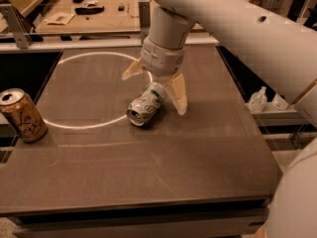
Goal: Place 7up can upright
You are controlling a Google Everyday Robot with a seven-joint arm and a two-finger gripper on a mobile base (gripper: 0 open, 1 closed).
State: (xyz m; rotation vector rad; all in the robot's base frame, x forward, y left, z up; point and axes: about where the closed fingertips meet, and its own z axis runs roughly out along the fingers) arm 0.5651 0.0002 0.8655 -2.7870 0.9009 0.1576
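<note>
The 7up can (146,105), silver-white with green markings, lies on its side on the dark table (148,157), its top end pointing toward the front left. My gripper (156,86) hangs straight above its far end, open. One cream finger (178,94) reaches down beside the can's right side. The other finger (132,69) stands behind and to the left of the can. The can lies between them and is not gripped.
A gold-orange can with dark script (22,115) stands upright at the table's left edge. A white circle (64,125) is drawn on the table top. Small white bottles (257,100) sit on a ledge to the right. A wooden bench (99,14) stands behind.
</note>
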